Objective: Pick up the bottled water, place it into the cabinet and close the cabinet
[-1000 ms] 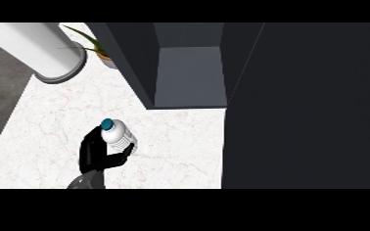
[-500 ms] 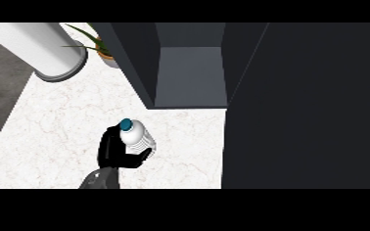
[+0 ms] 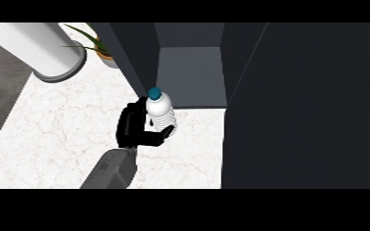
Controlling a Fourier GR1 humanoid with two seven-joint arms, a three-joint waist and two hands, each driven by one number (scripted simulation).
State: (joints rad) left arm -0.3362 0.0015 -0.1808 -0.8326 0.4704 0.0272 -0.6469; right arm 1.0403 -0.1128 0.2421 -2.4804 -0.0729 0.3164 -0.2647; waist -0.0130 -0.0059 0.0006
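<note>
The bottled water (image 3: 160, 111) is a white bottle with a teal cap, held upright just above the white marble counter (image 3: 57, 132). My left hand (image 3: 132, 127) is shut on it from the left, with the thumb curled across its lower side. The bottle's cap sits at the front left corner of the dark cabinet's open compartment (image 3: 192, 73). The cabinet door (image 3: 303, 107) stands open as a tall dark panel on the right. My right hand does not show.
A large white cylinder (image 3: 43, 49) lies at the upper left. A small potted plant (image 3: 98, 49) stands beside the cabinet's left wall (image 3: 133, 54). The counter's left edge runs down the far left.
My left hand has carried the bottle up and to the right, from mid-counter to the front edge of the open cabinet.
</note>
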